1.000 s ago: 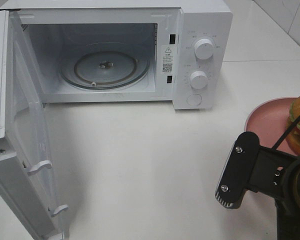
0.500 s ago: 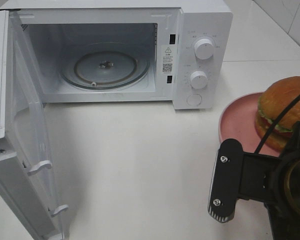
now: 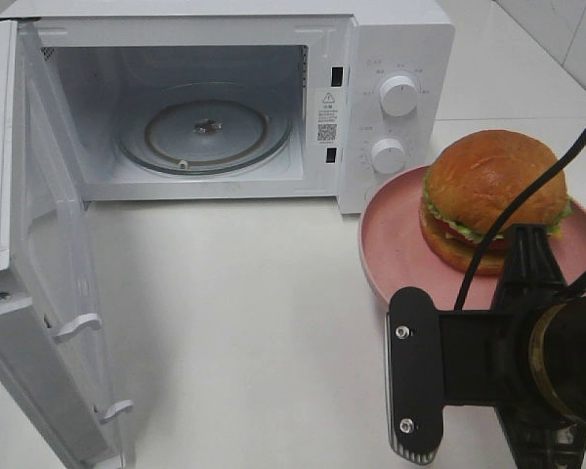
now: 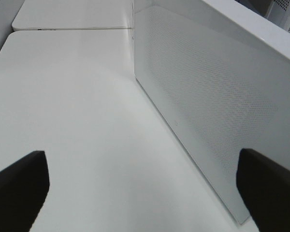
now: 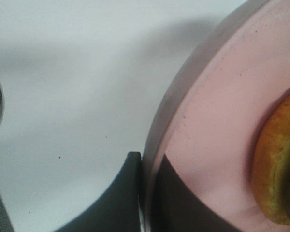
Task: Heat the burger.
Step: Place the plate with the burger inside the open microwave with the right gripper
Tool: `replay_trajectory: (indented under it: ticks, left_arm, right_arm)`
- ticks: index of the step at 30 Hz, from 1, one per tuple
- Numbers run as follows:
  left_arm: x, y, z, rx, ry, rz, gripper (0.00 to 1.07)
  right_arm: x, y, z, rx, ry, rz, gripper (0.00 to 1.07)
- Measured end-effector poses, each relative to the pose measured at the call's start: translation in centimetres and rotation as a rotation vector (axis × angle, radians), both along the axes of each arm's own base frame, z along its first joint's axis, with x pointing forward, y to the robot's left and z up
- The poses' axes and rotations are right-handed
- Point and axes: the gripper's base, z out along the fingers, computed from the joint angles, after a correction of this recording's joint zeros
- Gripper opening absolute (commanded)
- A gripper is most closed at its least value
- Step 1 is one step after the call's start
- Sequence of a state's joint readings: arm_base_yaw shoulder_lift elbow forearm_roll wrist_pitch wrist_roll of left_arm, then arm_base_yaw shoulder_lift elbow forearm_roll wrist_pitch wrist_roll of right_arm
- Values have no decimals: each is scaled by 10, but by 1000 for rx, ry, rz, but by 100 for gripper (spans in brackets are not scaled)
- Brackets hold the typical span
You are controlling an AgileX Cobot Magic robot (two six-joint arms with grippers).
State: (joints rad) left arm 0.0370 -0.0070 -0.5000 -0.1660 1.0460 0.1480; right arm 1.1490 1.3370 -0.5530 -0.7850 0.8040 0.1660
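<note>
Pinching the rim of the pink plate (image 5: 208,135) with the right gripper (image 5: 146,193) – laying one dark finger on the plate's upper face and pressing the other against the outer edge, clenching firmly on the rim. Supporting the burger (image 3: 488,186) on that plate, dome of the bun facing up, showing the green lettuce frill and reddish filling at the side. Seating the burger toward the half of the plate away from the gripper, just clear of the fingers. Presenting the plate to the right of the open cavity, overlapping the lower right corner of the microwave (image 3: 391,59) in the high view, just under the two round dials (image 3: 398,96). Not being able to tell whether the plate is resting on the white table (image 3: 254,293) or raised above it.

Standing released at the left gripper (image 4: 145,193) – spreading both dark fingertips wide, grasping nothing, pointing over bare table beside the perforated face of the microwave door (image 4: 208,96). Leaving that door swung fully open to the left, exposing the glass turntable (image 3: 205,127) on the cavity floor.
</note>
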Motion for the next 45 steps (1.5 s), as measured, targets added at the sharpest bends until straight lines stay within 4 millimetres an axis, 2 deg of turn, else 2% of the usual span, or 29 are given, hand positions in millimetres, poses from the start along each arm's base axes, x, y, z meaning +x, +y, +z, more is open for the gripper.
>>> replay_trajectory:
  ticks: [6, 16, 35, 39, 45]
  left_arm:
    - [0, 0, 0, 0, 0, 0, 100]
    - [0, 0, 0, 0, 0, 0, 100]
    - [0, 0, 0, 0, 0, 0, 100]
    - [0, 0, 0, 0, 0, 0, 100]
    - [0, 0, 0, 0, 0, 0, 100]
  right_arm:
    - [0, 9, 0, 24, 1, 147, 0]
    - [2, 14, 0, 15, -25, 252, 0]
    - [-2, 29, -1, -2, -8, 586, 0]
    - [-1, 30, -1, 0, 0, 623, 0]
    - [13, 20, -2, -27, 13, 621, 0]
